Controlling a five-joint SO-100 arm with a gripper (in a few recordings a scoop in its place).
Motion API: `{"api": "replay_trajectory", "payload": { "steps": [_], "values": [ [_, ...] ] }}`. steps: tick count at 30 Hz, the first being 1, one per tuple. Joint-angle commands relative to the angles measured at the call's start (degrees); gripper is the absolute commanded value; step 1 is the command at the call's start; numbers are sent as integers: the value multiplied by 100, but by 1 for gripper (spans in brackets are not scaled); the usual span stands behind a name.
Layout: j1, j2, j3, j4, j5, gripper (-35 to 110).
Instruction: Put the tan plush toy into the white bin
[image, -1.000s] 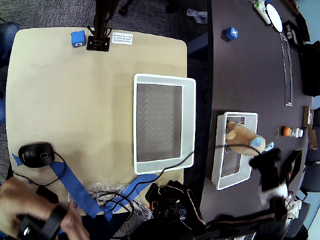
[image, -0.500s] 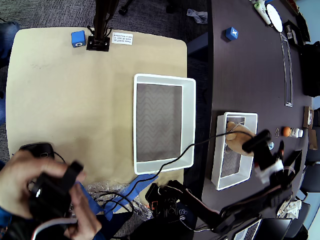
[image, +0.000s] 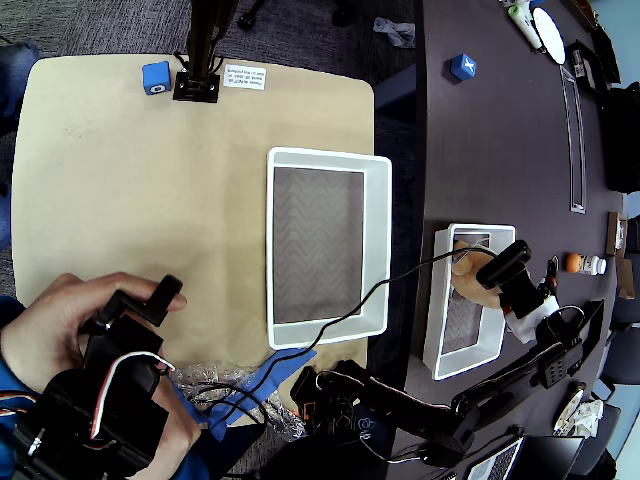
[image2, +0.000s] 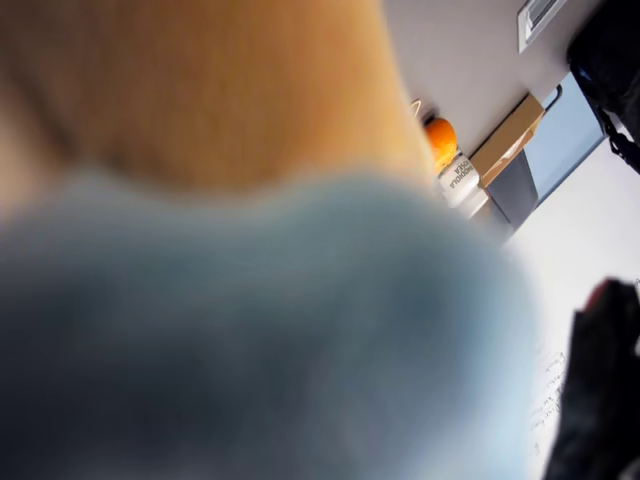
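Note:
The tan plush toy (image: 465, 284) lies in the smaller, narrower white bin (image: 432, 310) on the dark table, right of centre in the overhead view. My black gripper (image: 497, 272) sits right on top of the toy's right side and covers its paws. In the wrist view the toy's tan body (image2: 200, 90) and a light blue paw (image2: 250, 330) press blurred against the lens. One dark finger (image2: 600, 390) shows at the right edge, so how the jaws stand is unclear. The larger white bin (image: 378, 250), with a grey zigzag bottom, stands empty to the left, at the tan table's right edge.
A black cable (image: 350, 322) runs from the arm across the larger bin's near right corner. A blue cube (image: 462, 67) sits far back on the dark table. A small orange ball (image: 573, 262) lies right of the small bin. The arm's base (image: 400, 420) is at the bottom.
My gripper has moved from below and right of the toy up onto it, and it now hides the blue paws. The toy has stayed in the small bin.

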Motion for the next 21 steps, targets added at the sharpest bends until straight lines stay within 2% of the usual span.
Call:
{"api": "replay_trajectory", "payload": {
  "steps": [1,14,21],
  "values": [
    [70,237,308,44,26,55],
    [211,809,1547,35,26,54],
    [229,1090,1608,35,26,34]
  ]
}}
